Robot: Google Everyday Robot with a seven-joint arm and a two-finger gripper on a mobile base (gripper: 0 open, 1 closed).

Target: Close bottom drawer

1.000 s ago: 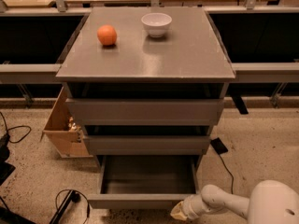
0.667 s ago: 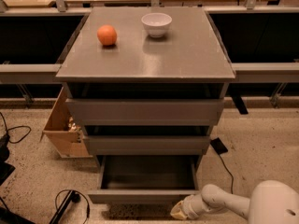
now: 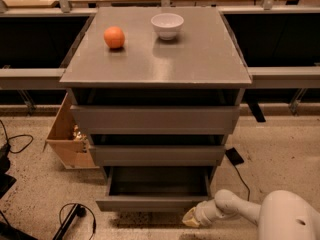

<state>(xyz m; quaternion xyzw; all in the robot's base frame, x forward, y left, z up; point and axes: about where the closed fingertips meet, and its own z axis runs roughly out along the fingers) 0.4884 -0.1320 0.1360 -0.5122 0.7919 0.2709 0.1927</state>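
Bottom drawer (image 3: 150, 203) stands pulled out at the foot of the cabinet (image 3: 200, 59), at 6 o'clock; tray open and dark inside, front panel well forward of the two fronts above.

Step in hand, as I judge it: push it home. To do it well I'd set the contact flat on the front panel, nearer its middle than its end, and drive straight toward 12 o'clock. A push at the right end could skew the tray in its runners.

Gripper (image 3: 192, 218) sits low, at 5 o'clock from the panel, just under its right part. Contact with the panel: cannot tell. How far open it is: cannot tell. Nothing visibly held.

Arm (image 3: 235, 208) reaches in from 4 o'clock, close to the floor, slanting steeply down, pointing toward 9 o'clock.

Orange (image 3: 114, 37) and bowl (image 3: 167, 25) on top, well clear.
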